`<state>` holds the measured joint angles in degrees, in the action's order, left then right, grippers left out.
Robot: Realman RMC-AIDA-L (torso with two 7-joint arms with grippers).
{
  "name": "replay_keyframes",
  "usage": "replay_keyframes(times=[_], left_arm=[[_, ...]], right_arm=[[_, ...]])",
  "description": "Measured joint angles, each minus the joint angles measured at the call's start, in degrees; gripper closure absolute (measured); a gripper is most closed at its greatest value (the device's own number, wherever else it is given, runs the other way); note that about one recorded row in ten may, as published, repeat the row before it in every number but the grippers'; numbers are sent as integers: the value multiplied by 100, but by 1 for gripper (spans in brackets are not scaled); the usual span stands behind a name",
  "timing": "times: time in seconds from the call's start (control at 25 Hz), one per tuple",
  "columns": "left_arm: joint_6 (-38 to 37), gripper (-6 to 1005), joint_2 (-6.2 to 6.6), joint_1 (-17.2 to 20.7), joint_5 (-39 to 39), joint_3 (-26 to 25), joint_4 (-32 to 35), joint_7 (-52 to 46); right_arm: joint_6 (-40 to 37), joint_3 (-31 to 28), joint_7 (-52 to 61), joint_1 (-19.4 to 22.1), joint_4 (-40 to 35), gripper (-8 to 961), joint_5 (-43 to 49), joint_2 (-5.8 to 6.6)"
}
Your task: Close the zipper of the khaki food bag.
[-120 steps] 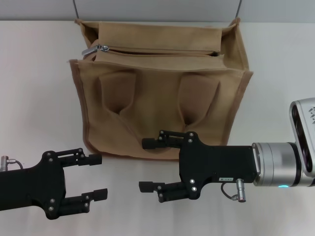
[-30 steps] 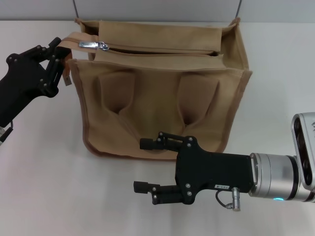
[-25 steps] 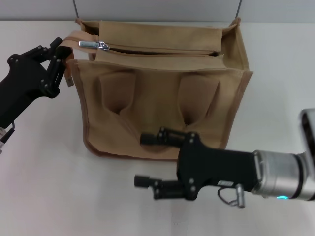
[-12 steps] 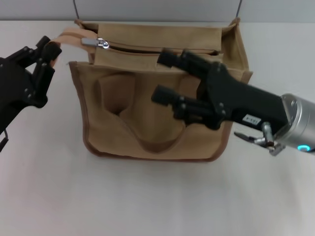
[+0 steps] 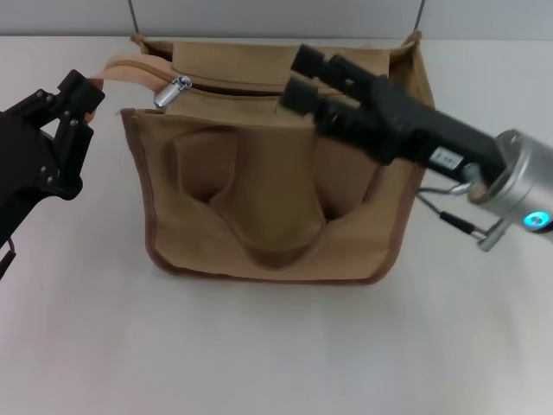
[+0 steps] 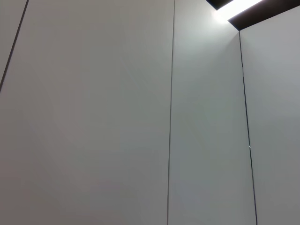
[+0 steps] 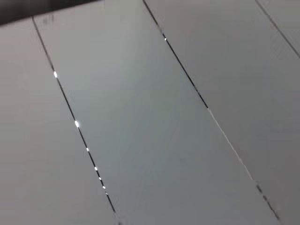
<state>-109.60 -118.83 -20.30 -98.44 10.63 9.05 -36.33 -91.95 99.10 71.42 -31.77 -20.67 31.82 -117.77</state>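
The khaki food bag [image 5: 276, 199] stands upright in the middle of the head view, front handle facing me. Its zipper [image 5: 251, 89] runs along the top, with the silver pull tab [image 5: 173, 89] at its left end. My left gripper [image 5: 85, 95] is at the bag's upper left corner, shut on the tan fabric end strap [image 5: 130, 67] of the zipper and holding it out to the left. My right gripper [image 5: 301, 79] hovers over the middle of the bag's top, open and empty, its fingers pointing left toward the pull tab, well to its right.
The bag rests on a white table [image 5: 259, 346]. Two thin dark seams [image 5: 131, 15] run up the wall behind the bag. Both wrist views show only pale panels with dark seams [image 6: 171, 112], [image 7: 79, 126].
My right arm has swung up from the table in front of the bag to over its top. My left gripper, open and empty before, has risen and closed on the end strap. The pull tab has tipped.
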Motion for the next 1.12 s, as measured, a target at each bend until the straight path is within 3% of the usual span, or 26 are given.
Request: replay_keyframes(times=[0.04,0.16,0.2,0.24,0.28,0.32,0.4,0.44,0.48,0.52,0.6,0.88,1.12], left_arm=[[0,909,0,0,0,0,0,0],[-5,908,0,-10,4,-20,-1,-16],[-30,908,3,-27,4,-38,2,-43],[-30,908,3,-27,4,-38,2,-43],[-43,908,7,-39,4,-55,16,-48],[-44,908,7,-53,4,-63,20,-48],[-46,908,8,-86,4,-68,21,-49],[-46,908,8,-86,4,-68,21,-49],[-48,908,6,-120,8,-69,15,-36],[-48,908,6,-120,8,-69,15,-36],[-49,908,1,-143,9,-70,11,-11],[-22,908,0,-163,10,-70,34,2],[-40,908,0,-181,9,-70,14,3]], right_arm=[[0,0,0,0,0,144,0,0],[-171,-275,1371,-80,-9,144,17,107],[-251,-469,2960,-235,-4,144,150,215],[-251,-469,2960,-235,-4,144,150,215],[-280,-496,3697,-331,10,144,202,269],[-314,-522,5377,-549,96,144,261,312],[-299,-534,6458,-697,203,145,256,229],[-299,-534,6458,-697,203,145,256,229],[-181,-617,7181,-837,271,145,253,62],[-181,-617,7181,-837,271,145,253,62],[125,-673,7463,-994,284,145,290,-102],[796,-620,7258,-1097,342,145,398,-126],[846,-620,7220,-1154,370,144,495,-138]])
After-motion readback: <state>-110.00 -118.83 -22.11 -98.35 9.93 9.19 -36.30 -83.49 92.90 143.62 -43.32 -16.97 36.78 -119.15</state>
